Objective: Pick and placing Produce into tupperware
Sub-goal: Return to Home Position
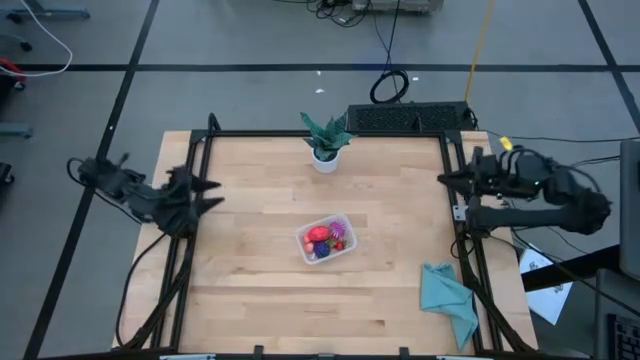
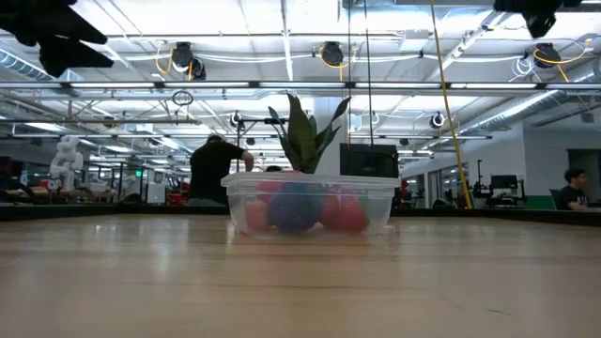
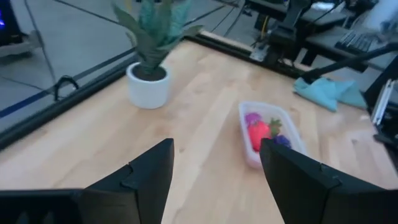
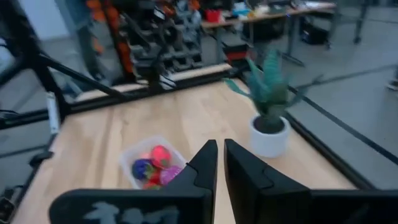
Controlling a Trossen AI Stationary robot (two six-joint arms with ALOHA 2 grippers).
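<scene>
The clear tupperware [image 1: 326, 240] stands on its base at the table's middle, also in the low view [image 2: 309, 204]. Red, pink and purple toy fruits [image 1: 321, 241] lie inside it [image 3: 260, 132] [image 4: 155, 166]. My left gripper [image 1: 210, 194] hovers open at the table's left edge, raised above the wood [image 3: 214, 163]. My right gripper [image 1: 443, 180] is shut and raised at the right edge [image 4: 220, 155]. Neither touches anything.
A green potted plant in a white pot [image 1: 326, 143] stands near the far edge, behind the container. A teal cloth [image 1: 447, 298] lies crumpled at the near right corner. A black frame rail [image 1: 330, 134] borders the table. Bare wood surrounds the container.
</scene>
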